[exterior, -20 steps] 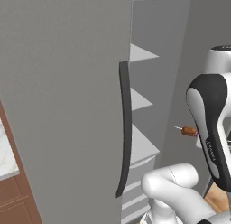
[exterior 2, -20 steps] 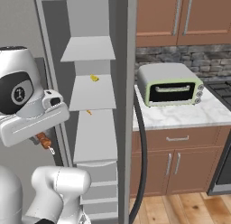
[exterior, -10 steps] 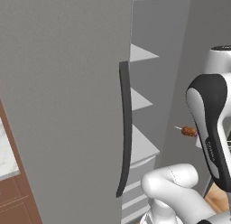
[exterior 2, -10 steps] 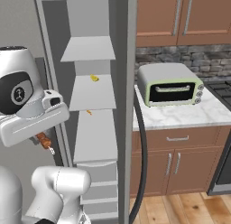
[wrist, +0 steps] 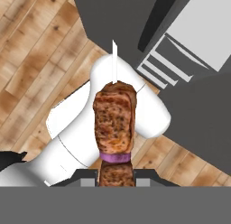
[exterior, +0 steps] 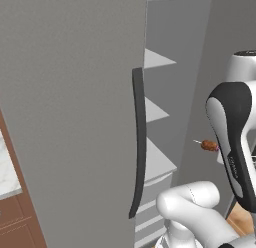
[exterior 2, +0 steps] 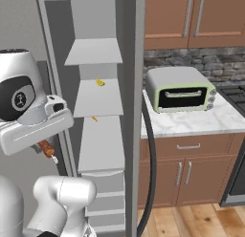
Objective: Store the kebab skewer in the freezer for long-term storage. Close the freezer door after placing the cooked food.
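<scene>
The kebab skewer (wrist: 115, 123) is pinched in the claw (wrist: 116, 175), held in the air beside the open freezer (exterior 2: 95, 102); the arm is bent high, its hand pointed down toward the wooden floor (wrist: 31, 47)

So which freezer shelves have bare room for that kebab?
The top shelf looks bare. The middle shelf has a yellow item at the back and the one below it has an orange bit at the back. The gripper holds the kebab outside.
</scene>
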Controlling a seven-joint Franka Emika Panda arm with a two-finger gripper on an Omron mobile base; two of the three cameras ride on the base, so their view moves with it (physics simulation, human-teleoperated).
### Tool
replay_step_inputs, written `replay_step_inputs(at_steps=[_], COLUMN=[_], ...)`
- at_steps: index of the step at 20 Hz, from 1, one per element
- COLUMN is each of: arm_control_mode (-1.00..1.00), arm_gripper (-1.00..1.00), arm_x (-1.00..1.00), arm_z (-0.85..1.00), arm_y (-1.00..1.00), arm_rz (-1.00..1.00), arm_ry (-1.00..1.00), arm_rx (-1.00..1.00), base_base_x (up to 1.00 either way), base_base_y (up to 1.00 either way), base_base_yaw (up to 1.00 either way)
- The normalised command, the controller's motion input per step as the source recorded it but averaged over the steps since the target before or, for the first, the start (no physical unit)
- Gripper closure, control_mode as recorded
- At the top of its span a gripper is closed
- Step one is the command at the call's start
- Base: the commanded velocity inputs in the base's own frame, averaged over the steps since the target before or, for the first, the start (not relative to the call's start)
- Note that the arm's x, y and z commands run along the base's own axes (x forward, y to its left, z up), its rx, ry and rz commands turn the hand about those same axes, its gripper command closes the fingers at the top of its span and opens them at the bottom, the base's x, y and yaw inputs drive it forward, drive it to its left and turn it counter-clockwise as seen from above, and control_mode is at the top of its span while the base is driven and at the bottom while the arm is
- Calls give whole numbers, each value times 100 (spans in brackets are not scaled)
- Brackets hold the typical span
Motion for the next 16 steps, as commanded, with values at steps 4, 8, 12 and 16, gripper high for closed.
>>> replay_step_inputs(at_steps=[4,8,12,16], arm_control_mode=[-100,-100,-100,-100], arm_gripper=[100,100,100,100], arm_x=[9,31,23,31], arm_z=[-7,-4,0,0], arm_y=[0,0,3,8], arm_rz=[-2,-12,-15,-20], arm_ry=[0,0,-4,-11], arm_rx=[3,10,10,14], base_base_x=[0,0,0,0], base_base_y=[0,0,0,0], base_base_yaw=[0,0,0,0])
